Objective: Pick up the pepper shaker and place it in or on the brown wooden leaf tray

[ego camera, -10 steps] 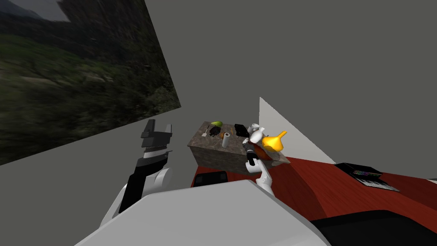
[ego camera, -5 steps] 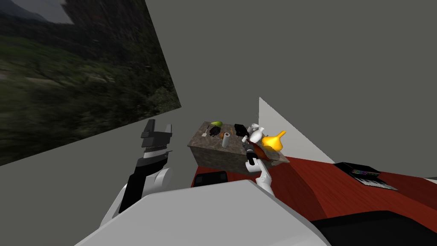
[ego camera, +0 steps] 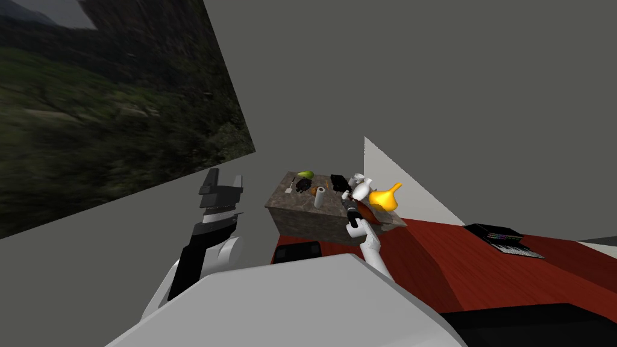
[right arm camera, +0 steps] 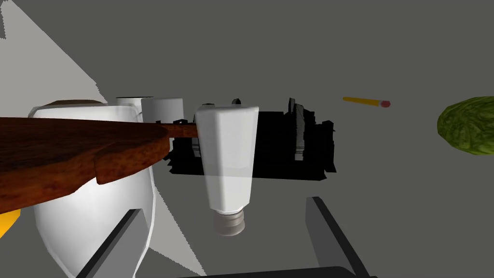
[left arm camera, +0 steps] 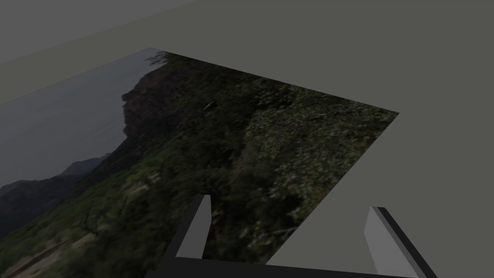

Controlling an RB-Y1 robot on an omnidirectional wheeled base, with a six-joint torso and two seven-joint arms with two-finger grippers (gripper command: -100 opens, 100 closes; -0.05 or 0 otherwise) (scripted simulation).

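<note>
Pepper shaker (right arm camera: pixel 226 159) lines up ahead of your right tool (right arm camera: pixel 223 205), released wide; advance straight, avoid leaf tray (right arm camera: pixel 72 145) beside it, clench mid-body. Left tool (left arm camera: pixel 289 201) released.

White vase (right arm camera: pixel 72 227), yellow jug (ego camera: pixel 384 200), pencil (right arm camera: pixel 365 101), perhaps an avocado (right arm camera: pixel 467 125) share the table (ego camera: pixel 304 221).

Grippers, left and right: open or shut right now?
Left gripper: open, holding nothing.
Right gripper: open, pepper shaker just ahead, not gripped.
</note>
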